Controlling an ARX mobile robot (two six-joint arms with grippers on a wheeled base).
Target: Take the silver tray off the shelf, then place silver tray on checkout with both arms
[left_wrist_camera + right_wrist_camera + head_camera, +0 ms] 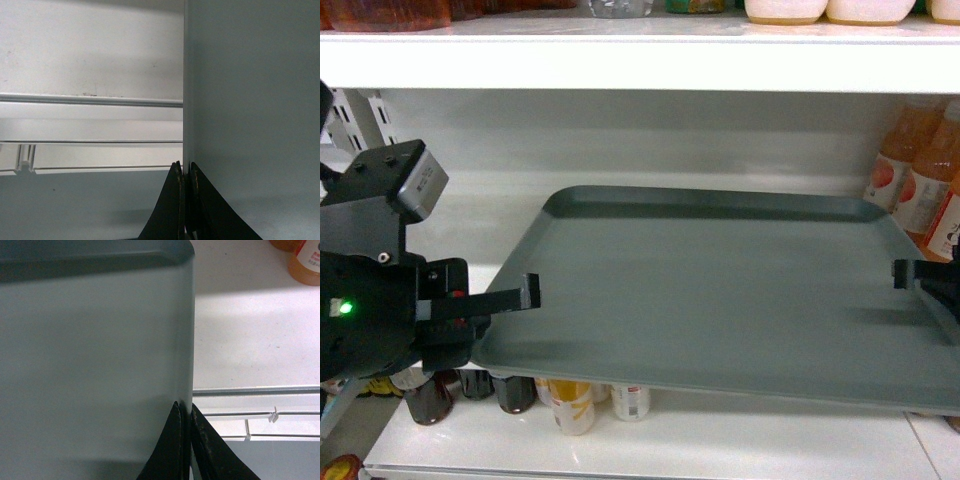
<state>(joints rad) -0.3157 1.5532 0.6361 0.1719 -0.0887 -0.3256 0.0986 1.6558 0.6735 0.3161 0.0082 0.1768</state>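
Observation:
The silver tray [710, 290] is a flat grey-green rectangle hanging level, its near half out past the front of the white shelf [470, 200]. My left gripper [525, 295] is shut on its left rim. In the left wrist view the fingers [186, 172] pinch the rim's edge, with the tray [250, 100] filling the right side. My right gripper [905, 272] is shut on the right rim. The right wrist view has the same pinch [185, 412], the tray [95, 365] at left and the shelf [250, 340] beyond. The checkout is out of view.
Orange drink bottles [920, 170] stand on the shelf just right of the tray's far corner. Small bottles and cans [570, 400] sit on a lower shelf board [670, 440] under the tray's front edge. An upper shelf [620, 60] runs close overhead.

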